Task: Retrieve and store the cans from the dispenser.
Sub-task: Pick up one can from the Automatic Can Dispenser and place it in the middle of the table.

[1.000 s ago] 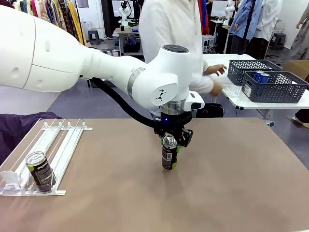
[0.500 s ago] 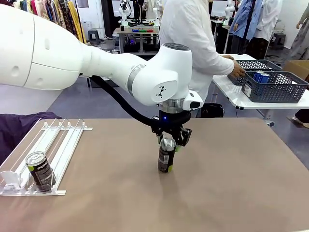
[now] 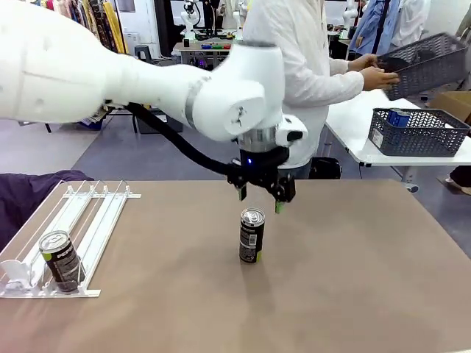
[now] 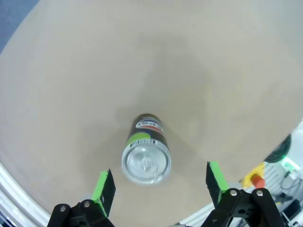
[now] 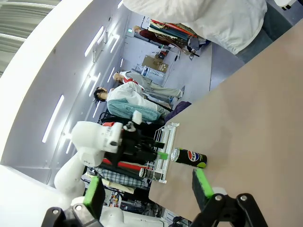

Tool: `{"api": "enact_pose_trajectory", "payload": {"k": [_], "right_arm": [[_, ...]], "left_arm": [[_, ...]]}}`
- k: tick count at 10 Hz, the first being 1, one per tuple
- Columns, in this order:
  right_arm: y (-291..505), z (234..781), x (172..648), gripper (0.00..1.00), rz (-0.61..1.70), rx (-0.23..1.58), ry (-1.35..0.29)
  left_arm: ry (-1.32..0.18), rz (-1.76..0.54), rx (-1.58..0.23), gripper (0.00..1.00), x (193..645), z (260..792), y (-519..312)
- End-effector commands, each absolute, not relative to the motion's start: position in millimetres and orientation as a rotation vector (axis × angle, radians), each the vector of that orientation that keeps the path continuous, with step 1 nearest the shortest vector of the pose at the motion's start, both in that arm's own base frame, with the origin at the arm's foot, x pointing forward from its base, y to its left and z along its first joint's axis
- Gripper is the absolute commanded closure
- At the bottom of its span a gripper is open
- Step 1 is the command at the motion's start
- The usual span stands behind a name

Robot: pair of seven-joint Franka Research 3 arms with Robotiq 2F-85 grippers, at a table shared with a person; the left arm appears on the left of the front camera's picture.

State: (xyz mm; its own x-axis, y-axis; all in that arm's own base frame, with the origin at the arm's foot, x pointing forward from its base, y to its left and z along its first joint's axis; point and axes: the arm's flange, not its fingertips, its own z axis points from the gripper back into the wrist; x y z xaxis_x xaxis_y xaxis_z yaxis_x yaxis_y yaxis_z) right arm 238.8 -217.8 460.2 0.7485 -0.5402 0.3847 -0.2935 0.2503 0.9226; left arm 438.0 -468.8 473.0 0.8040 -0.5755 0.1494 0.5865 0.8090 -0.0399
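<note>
Mid-worktop, dark can stands upright just below left tool, spread wide, holding nothing; next can near-left corner.

Looking at the brown table, mostly bare. Standing upright mid-table: dark can, sitting just below the left gripper, centred between the spread fingers from the wrist cam, touching neither. Lying flat well away from the fingers, toward the robot's left table edge: white dispenser, holding a second dark can at its near end.
</note>
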Motion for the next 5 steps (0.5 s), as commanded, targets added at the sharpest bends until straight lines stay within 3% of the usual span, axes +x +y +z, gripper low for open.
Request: {"api": "enact_pose_trajectory", "payload": {"k": [1, 3, 5], "right_arm": [[-217, 464, 242, 0.0, -0.185, 1.357, -0.795], [-217, 464, 242, 0.0, -0.185, 1.357, -0.795], [-217, 464, 242, 0.0, -0.185, 1.357, -0.795]], "left_arm": [[-0.142, -0.619, -0.184, 0.0, 408, 526, -405], [-0.098, -0.605, -0.268, 0.0, 391, 568, -335], [-0.079, -0.566, -0.507, 0.0, 386, 596, -245]]}}
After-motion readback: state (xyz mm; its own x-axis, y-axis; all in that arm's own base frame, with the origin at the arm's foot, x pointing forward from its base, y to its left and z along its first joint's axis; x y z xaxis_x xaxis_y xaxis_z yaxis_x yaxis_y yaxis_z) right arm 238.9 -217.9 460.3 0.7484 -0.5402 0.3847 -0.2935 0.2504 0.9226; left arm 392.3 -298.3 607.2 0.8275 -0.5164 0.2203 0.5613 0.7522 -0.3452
